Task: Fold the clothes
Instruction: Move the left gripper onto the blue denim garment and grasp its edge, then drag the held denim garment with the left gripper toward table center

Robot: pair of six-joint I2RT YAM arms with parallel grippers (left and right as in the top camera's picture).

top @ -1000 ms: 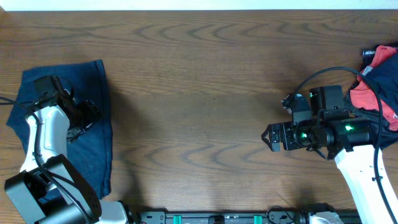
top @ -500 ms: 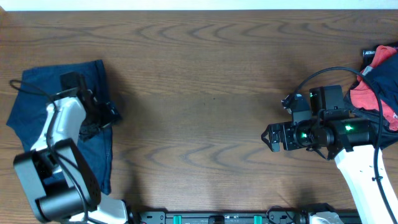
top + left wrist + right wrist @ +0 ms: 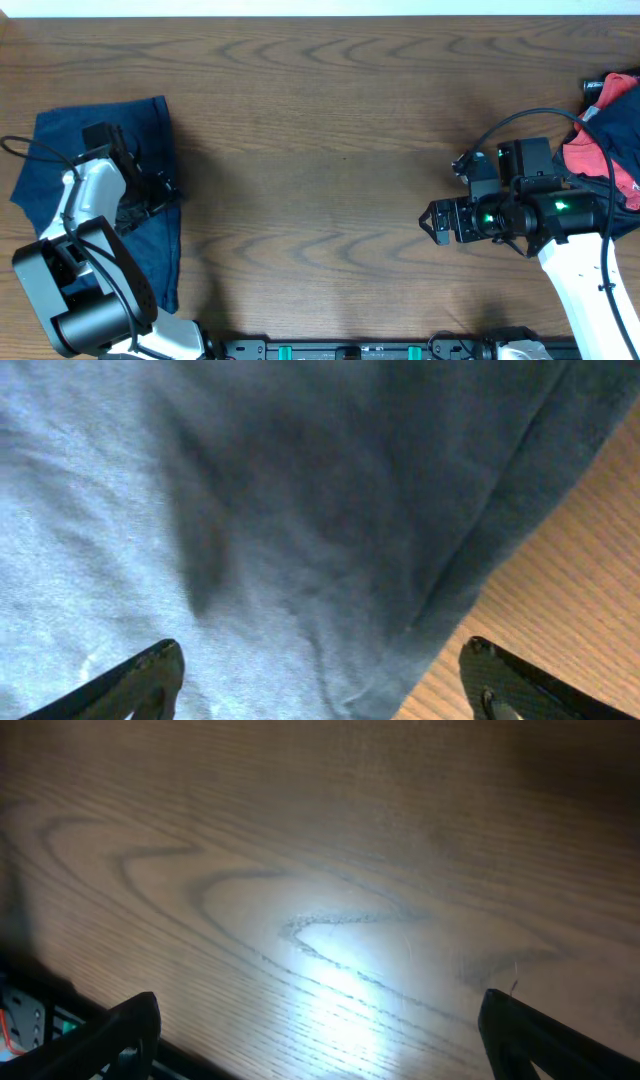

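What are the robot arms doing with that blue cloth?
They are working on folding clothes. The left arm's fingers are open, close above the dark blue shorts, which lie spread out at the left side of the wooden table. They are not gripping anything right now. The right arm's fingers are open too, over bare wood, holding nothing. A pile of red and dark clothes sits at the right edge.

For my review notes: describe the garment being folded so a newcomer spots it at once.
On the wooden table, look to its left end, under the left arm. The navy-blue shorts lie there, fairly flat. The other clothing, a bunched pile at the right edge, shows red.
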